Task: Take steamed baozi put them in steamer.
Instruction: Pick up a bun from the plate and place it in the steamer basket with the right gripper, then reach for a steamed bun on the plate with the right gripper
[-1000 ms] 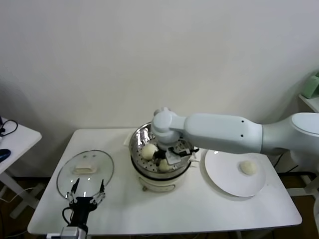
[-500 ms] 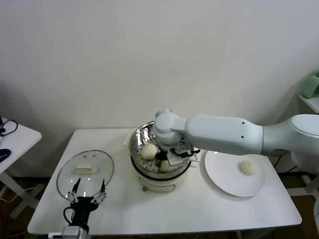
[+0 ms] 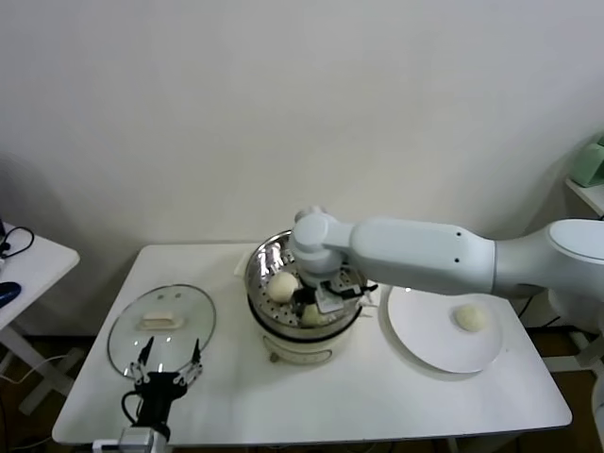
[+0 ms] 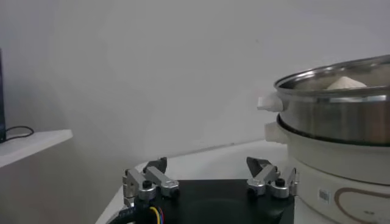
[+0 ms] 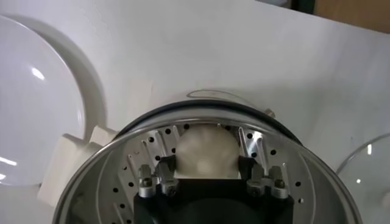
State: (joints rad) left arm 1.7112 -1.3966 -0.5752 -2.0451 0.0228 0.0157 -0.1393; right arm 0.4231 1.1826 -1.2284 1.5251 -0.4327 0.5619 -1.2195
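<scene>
The steamer (image 3: 260,274) stands mid-table on its white pot base. My right gripper (image 3: 327,294) is down inside it. In the right wrist view it (image 5: 207,163) is opening around a cream-white baozi (image 5: 205,146), a finger at each side, just over the perforated bottom (image 5: 149,146). In the head view two baozi show in the basket, one at the left (image 3: 283,285) and one near the front (image 3: 310,315) by the gripper. One more baozi (image 3: 469,318) lies on the white plate (image 3: 425,344). My left gripper (image 3: 168,366) is parked, open and empty, at the table's front left.
The glass lid (image 3: 160,326) with its white handle lies flat at the table's left, just behind my left gripper. The left wrist view shows the steamer (image 4: 341,115) off to one side. The plate sits right of the steamer, close to its base.
My right gripper has sunk slightly lower into the steamer, opening around the baozi. The left arm has not moved.
</scene>
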